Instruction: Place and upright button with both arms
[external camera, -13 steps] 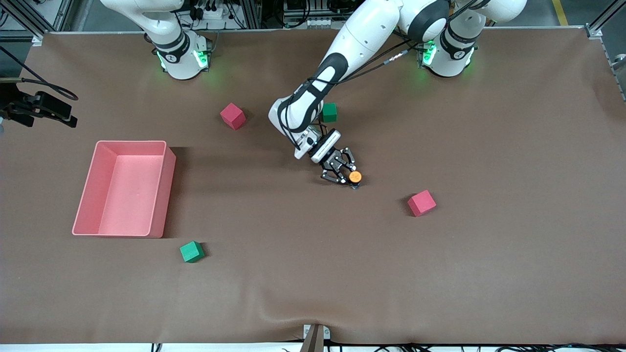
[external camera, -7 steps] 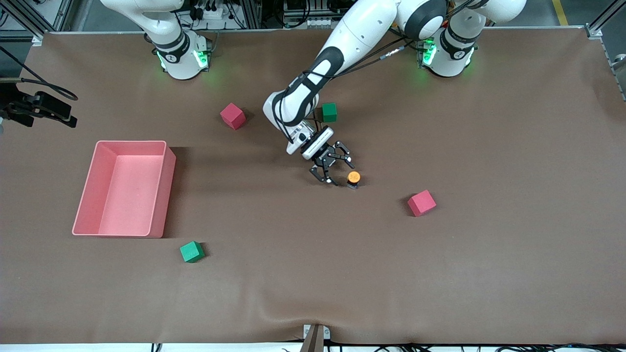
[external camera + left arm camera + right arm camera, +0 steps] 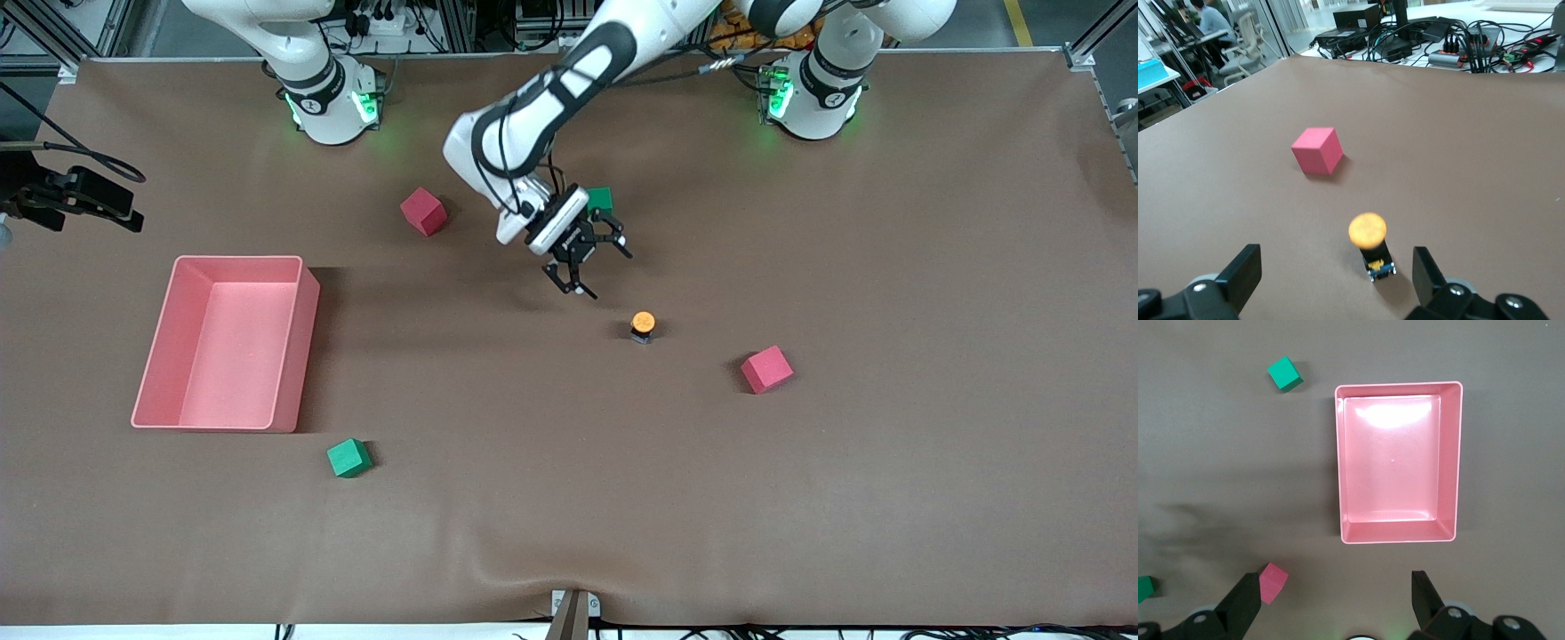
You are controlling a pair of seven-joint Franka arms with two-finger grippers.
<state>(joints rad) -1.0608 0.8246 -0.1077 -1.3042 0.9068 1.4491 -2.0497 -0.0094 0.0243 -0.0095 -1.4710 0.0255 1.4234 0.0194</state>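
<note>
The button stands upright on the counter, orange cap on top, between the green cube and the red cube. It looks small, light, rigid and easy to tip, so the black body below the cap is probably the best place to hold. The left gripper hovers above the counter near it with fingers apart and empty; the right gripper waits over the pink tray, fingers apart too.

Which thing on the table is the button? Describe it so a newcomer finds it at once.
Start at the pink bin at the right arm's end of the brown table, then move toward the middle to the red cube standing alone. Well beyond that cube, nearer the other red cube, stands the button: a tiny upright cylinder with black body and round orange cap, smaller than any cube.
</note>
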